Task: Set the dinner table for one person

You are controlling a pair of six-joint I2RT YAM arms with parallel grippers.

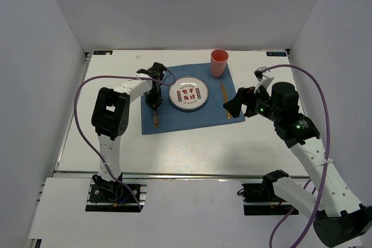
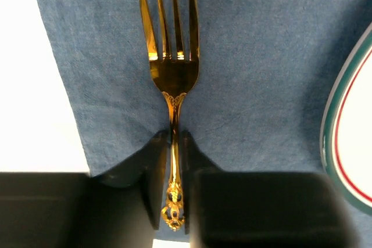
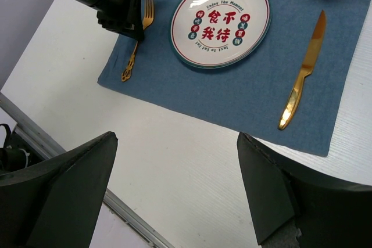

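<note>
On the white dinner table [image 1: 203, 149] lies a blue cloth [image 1: 192, 121] with a printed plate [image 1: 188, 94] at its middle. A pink cup [image 1: 219, 62] stands at the cloth's far right corner. A gold knife [image 1: 225, 98] rests right of the plate, a gold fork [image 1: 155, 118] left of it. My left gripper [image 2: 174, 135] is down over the fork [image 2: 173, 74], which lies flat on the cloth [image 2: 261, 56]. Its fingers flank the handle with thin gaps, barely open. My right gripper [image 3: 177, 137] hovers wide open and empty above the bare table [image 3: 174, 161], near the knife [image 3: 305, 71].
The metal rail edge [image 3: 125, 219] of the table runs below my right gripper. White walls close in the back and both sides. In the left wrist view the plate's rim [image 2: 340, 137] sits close to the right of the fingers.
</note>
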